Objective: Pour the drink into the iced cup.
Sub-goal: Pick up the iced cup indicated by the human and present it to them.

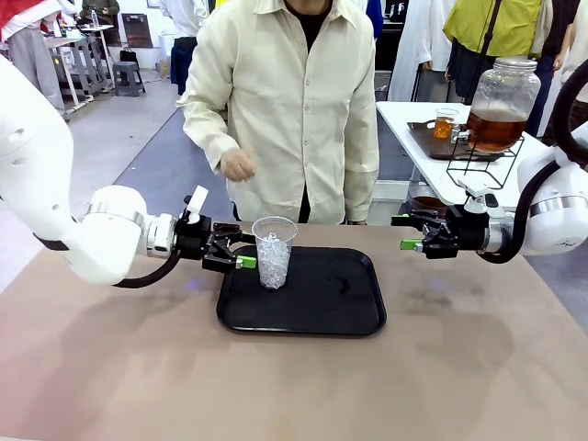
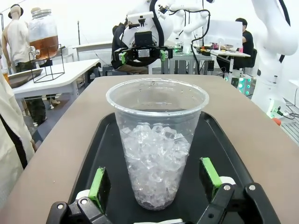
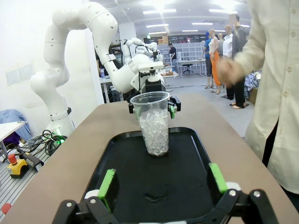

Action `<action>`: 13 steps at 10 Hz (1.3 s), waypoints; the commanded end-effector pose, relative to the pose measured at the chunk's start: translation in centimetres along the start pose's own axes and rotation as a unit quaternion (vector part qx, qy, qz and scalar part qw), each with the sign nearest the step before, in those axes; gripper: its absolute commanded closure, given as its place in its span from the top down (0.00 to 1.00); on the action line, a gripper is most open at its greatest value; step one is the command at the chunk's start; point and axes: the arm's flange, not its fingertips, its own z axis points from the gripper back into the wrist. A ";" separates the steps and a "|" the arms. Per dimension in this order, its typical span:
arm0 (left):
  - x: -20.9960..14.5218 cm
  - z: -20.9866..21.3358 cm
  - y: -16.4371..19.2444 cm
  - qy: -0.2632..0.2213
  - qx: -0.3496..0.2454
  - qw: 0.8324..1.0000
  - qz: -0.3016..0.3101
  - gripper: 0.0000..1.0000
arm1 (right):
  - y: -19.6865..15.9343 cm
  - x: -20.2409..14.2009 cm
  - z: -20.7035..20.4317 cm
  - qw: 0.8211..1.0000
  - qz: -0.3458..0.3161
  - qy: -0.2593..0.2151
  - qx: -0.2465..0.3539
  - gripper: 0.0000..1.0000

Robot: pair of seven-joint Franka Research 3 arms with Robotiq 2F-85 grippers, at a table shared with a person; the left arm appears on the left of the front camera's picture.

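The iced cup [image 1: 274, 251], a clear plastic cup mostly full of ice, stands upright on the left part of a black tray [image 1: 349, 312]. My left gripper [image 1: 243, 248] is open, and its green pads are just short of the cup. My right gripper [image 1: 404, 232] hangs open and empty to the right of the tray, pointing at the cup [image 3: 155, 126]. The drink [image 1: 494, 130] is amber liquid in a large glass jar on a wire stand, on a white side table at the back right.
A person in a cream shirt stands at the far edge, one hand [image 1: 237, 165] closed in front of the waist. A small cup of amber liquid [image 1: 446, 124] sits on a dark tray beside the jar. The brown tabletop [image 1: 138, 367] is bare around the black tray.
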 end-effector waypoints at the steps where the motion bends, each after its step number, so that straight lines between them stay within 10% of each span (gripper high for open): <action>1: -0.2 -1.0 0.4 -0.006 0.011 1.000 -0.003 1.00 | -0.1 0.2 -0.1 1.000 0.002 0.000 0.001 1.00; 13: -0.3 -4.7 1.2 -0.003 0.015 1.000 0.014 1.00 | -0.1 0.2 -0.1 1.000 0.002 0.000 0.001 1.00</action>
